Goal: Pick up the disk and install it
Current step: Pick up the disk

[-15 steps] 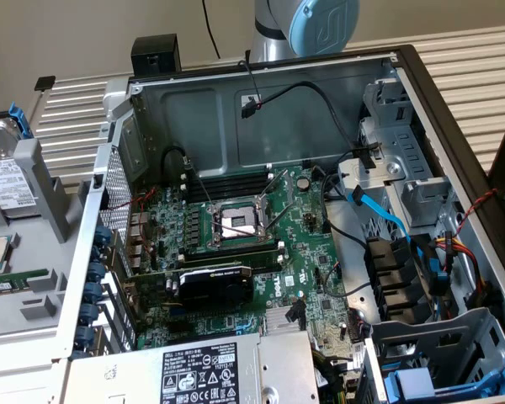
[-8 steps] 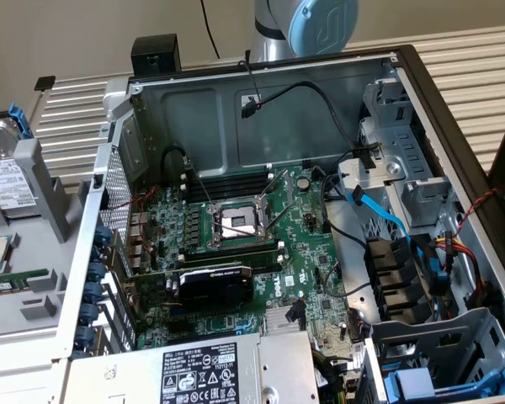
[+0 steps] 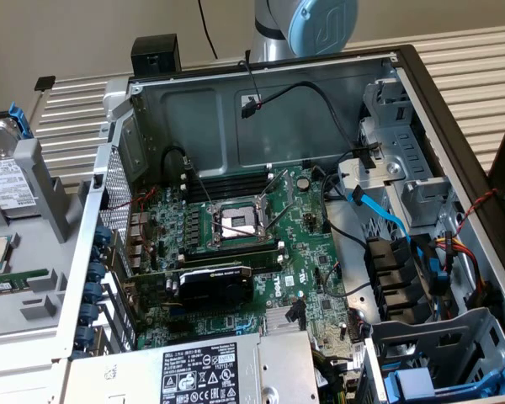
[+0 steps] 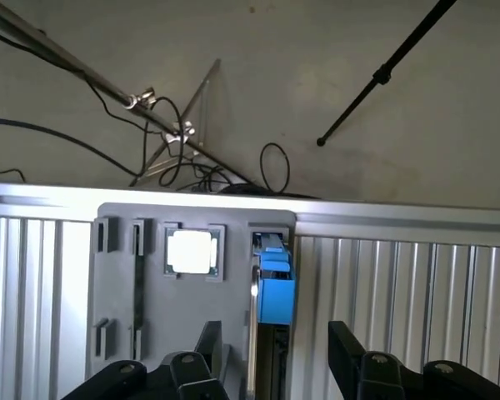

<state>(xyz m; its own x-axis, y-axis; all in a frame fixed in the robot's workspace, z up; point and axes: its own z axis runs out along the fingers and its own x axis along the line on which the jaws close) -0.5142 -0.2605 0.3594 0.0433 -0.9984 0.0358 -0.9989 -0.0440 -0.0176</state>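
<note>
Ribbed metal tabletop [image 4: 400, 317] carries a grey holder tray [image 4: 125, 275], and the disk [image 4: 273, 292] stands on edge in its slot, beside the processor chip [image 4: 190, 251]. Above it hangs the gripper [image 4: 272, 333], fingers spread wide either side, not touching.

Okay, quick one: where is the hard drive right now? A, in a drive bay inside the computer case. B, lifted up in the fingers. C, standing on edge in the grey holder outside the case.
C: the disk, in its blue frame, stands on edge in a slot of the grey holder, and the open fingers are spread apart without clamping it.
</note>
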